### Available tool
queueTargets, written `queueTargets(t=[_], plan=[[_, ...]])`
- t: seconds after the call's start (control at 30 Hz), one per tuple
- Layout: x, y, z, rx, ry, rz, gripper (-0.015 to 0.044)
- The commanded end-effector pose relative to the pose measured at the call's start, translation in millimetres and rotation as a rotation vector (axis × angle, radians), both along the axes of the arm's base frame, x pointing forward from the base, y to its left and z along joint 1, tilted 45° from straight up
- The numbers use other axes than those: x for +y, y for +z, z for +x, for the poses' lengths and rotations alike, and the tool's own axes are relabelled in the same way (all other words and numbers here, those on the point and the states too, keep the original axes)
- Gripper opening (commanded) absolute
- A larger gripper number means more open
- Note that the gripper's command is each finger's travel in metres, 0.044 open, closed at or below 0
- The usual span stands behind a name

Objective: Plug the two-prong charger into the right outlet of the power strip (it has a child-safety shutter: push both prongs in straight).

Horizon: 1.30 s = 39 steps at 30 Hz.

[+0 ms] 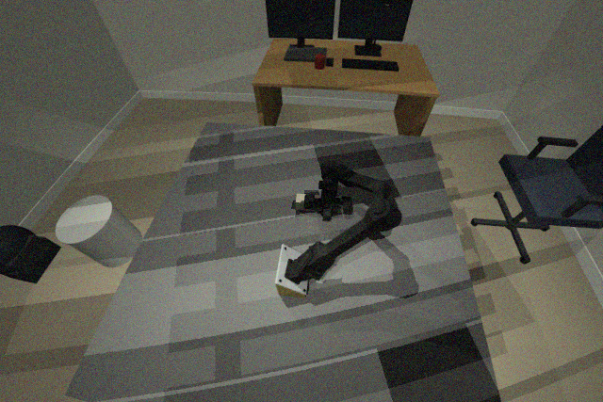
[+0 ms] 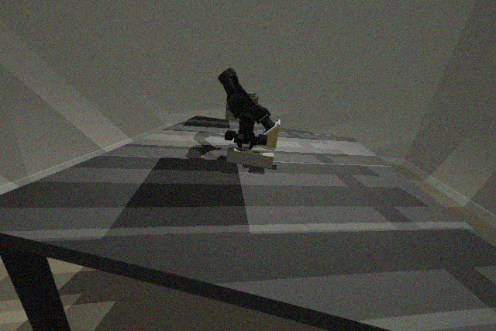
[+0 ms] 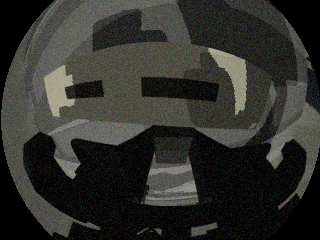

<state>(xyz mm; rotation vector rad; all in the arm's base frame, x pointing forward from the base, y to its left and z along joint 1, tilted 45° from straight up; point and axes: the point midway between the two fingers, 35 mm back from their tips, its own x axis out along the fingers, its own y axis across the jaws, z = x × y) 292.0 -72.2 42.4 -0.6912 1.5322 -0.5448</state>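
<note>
The power strip (image 1: 300, 198) (image 2: 251, 156) (image 3: 120, 110) is a pale beige block on the striped mat. In the wrist view it lies across the upper half, with two dark recesses in its face. My gripper (image 2: 245, 146) (image 3: 171, 128) points down at the strip and is shut on the charger. The charger (image 3: 172, 149) shows only as a small dark grey block between the black fingers, in line with the right-hand recess and close to the strip's near edge. Its prongs are hidden, and I cannot tell whether it touches the strip.
The arm's base stands on a white plate (image 1: 281, 265) with a yellowish side, near the strip. A desk (image 1: 340, 77) with two monitors is at the back, a chair (image 1: 545, 188) at the right and a white bin (image 1: 117, 239) at the left.
</note>
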Motion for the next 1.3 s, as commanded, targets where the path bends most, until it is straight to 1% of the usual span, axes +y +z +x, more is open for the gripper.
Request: queueTargets(t=[0.0, 1.27], plan=[[1.3, 2.2, 11.7, -0.038, 0.0, 0.003, 0.0], [2.2, 3.9, 7.6, -0.038, 0.0, 0.003, 0.0]])
